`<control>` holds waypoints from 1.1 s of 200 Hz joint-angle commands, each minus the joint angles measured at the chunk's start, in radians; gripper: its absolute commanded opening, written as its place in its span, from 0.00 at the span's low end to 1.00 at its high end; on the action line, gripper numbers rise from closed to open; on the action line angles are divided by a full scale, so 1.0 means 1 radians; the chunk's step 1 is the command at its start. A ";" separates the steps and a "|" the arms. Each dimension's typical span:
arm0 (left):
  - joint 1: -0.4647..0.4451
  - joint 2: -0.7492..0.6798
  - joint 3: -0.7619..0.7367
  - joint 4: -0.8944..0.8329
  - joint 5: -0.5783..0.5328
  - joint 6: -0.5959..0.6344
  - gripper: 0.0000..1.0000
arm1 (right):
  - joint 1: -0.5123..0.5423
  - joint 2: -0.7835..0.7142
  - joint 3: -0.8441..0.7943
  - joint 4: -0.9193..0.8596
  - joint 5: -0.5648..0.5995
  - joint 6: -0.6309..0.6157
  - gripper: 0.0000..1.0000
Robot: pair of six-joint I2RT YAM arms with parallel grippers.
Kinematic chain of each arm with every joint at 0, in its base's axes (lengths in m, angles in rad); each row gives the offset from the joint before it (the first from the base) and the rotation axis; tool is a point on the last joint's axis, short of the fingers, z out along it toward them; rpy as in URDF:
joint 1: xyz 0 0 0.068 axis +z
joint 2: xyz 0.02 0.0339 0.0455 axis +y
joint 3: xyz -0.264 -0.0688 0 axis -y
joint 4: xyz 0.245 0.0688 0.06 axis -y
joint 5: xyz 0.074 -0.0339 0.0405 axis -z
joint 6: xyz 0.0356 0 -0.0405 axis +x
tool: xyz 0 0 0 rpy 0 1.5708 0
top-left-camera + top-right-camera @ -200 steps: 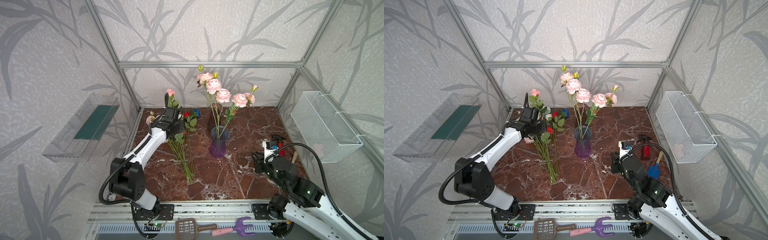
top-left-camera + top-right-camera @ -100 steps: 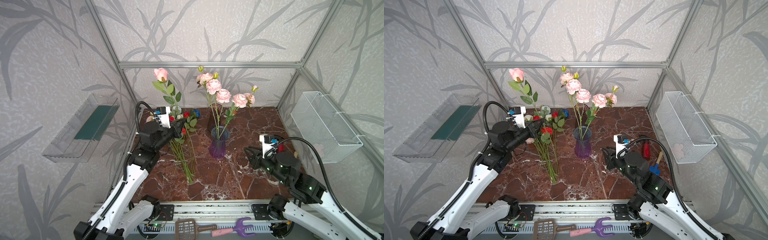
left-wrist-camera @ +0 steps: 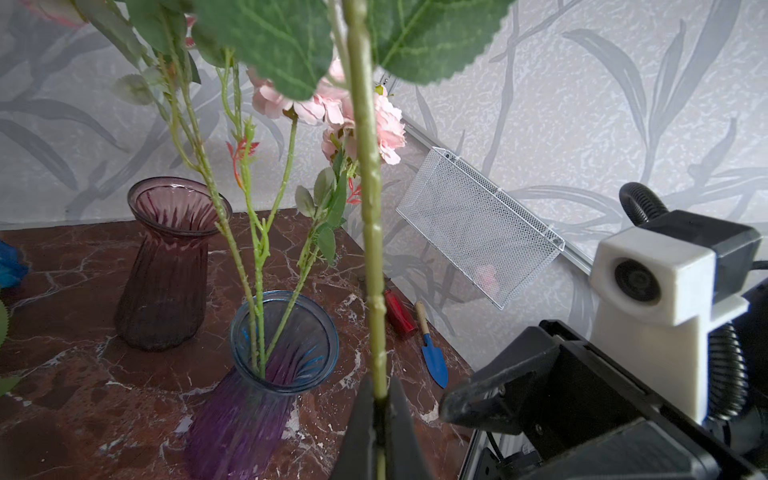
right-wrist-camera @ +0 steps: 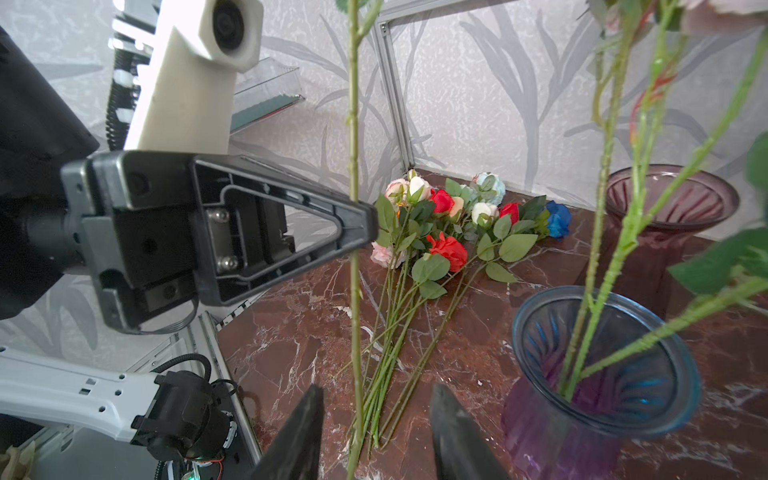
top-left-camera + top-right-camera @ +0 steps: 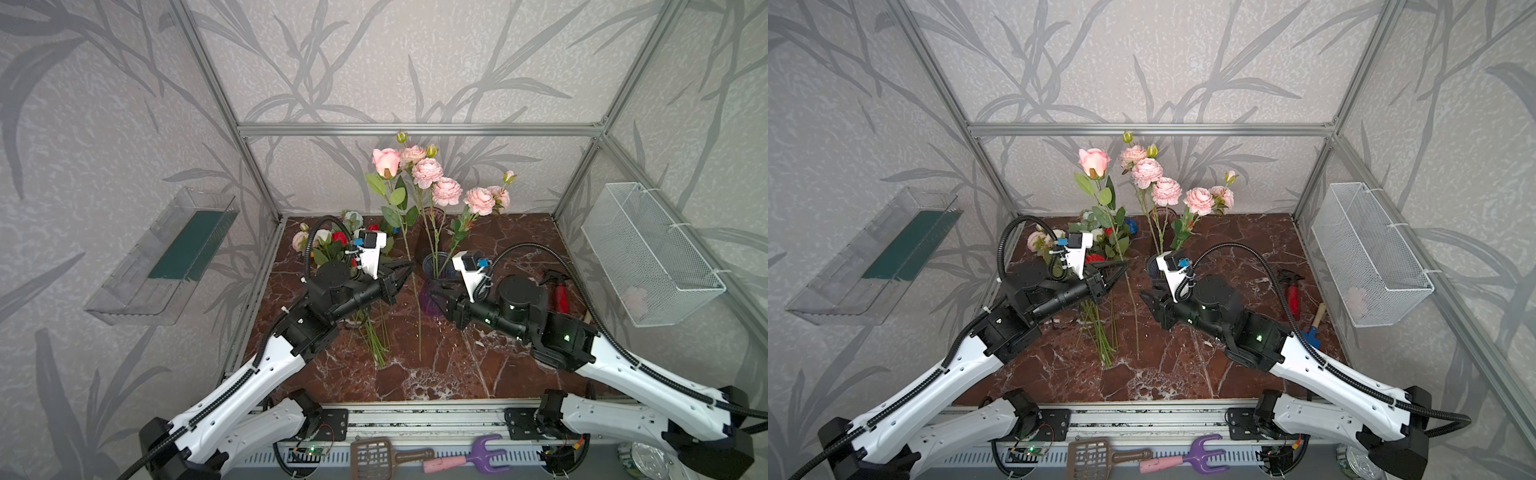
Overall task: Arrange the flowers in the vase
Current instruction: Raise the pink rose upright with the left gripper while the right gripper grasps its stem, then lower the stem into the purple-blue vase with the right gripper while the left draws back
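Your left tool (image 3: 378, 401) pinches the green stem of a pink rose (image 5: 385, 161) and holds it upright just beside the vase (image 3: 249, 399). Your right tool (image 4: 377, 388) has its jaws part open, just short of that stem lower down, apparently not touching it. Pink peonies (image 5: 446, 191) stand in the vase. The other flowers (image 4: 440, 232) lie in a pile on the counter (image 5: 478, 374), near its back left corner.
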 commanded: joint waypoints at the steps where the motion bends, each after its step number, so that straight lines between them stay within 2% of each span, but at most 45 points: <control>1: -0.010 -0.005 0.038 0.007 -0.009 0.023 0.00 | 0.009 0.036 0.043 0.062 -0.002 -0.029 0.44; 52: -0.013 -0.010 0.030 -0.008 -0.008 0.029 0.00 | 0.009 0.122 0.096 0.078 -0.011 -0.020 0.40; 97: -0.014 -0.011 0.023 0.004 0.003 0.031 0.00 | 0.009 0.165 0.115 0.104 0.000 0.000 0.26; 113: -0.015 -0.018 0.013 0.007 0.001 0.041 0.00 | 0.009 0.183 0.126 0.103 0.004 0.012 0.18; 132: -0.014 -0.028 -0.004 0.022 0.003 0.040 0.00 | 0.010 0.199 0.128 0.116 -0.006 0.030 0.15; 152: -0.013 -0.038 -0.023 0.032 0.003 0.040 0.00 | 0.009 0.209 0.123 0.133 -0.012 0.049 0.07; 170: -0.014 -0.052 -0.038 0.033 -0.004 0.044 0.00 | 0.010 0.214 0.122 0.142 -0.011 0.059 0.04; 186: -0.014 -0.072 -0.047 0.019 -0.028 0.055 0.18 | 0.010 0.212 0.116 0.153 -0.002 0.064 0.02; 200: -0.014 -0.101 -0.056 0.001 -0.066 0.070 0.47 | 0.009 0.210 0.111 0.160 0.010 0.066 0.01; 220: -0.014 -0.165 -0.078 -0.034 -0.174 0.097 0.61 | 0.010 0.202 0.108 0.167 0.027 0.052 0.01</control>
